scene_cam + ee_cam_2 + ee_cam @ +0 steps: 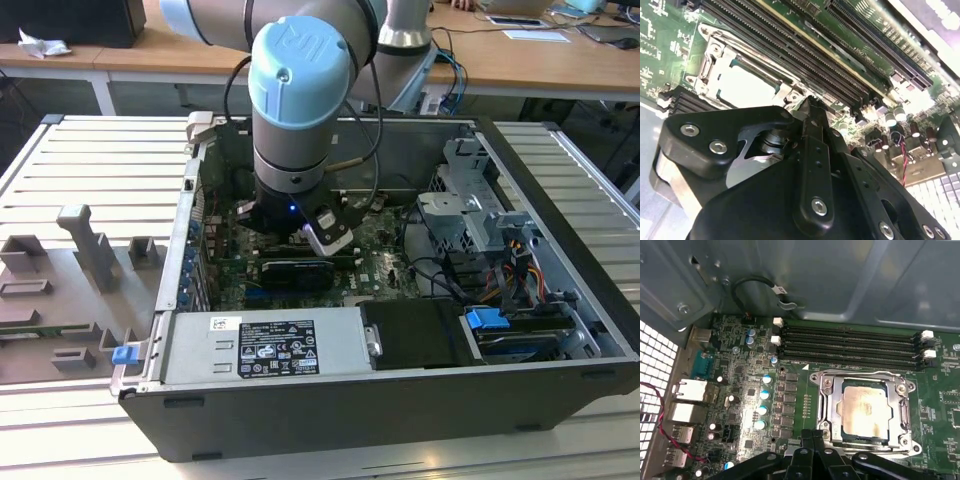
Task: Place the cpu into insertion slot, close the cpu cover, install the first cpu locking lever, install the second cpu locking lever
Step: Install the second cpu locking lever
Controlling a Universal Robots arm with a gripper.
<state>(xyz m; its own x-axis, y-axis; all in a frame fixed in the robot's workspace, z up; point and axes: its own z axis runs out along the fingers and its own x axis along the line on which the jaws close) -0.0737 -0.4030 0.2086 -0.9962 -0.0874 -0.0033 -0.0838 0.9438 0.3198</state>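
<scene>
In the first wrist view the gripper (812, 436) hangs just beside the insertion slot (866, 409), its black fingers pressed together and holding nothing. The cpu (861, 407) lies seated in that slot, with the cpu cover (826, 410) down around its pale top. Beyond run the long black memory slots (850, 347). The exterior view shows instead the arm (300, 110) reaching down into an open computer case (560, 260).

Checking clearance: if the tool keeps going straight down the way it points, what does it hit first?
Probably the cover edge or a lever beside the socket: in both wrist views the tool tip sits right at the cover's rim, with the cpu seated inside. Depth is unclear.
</scene>
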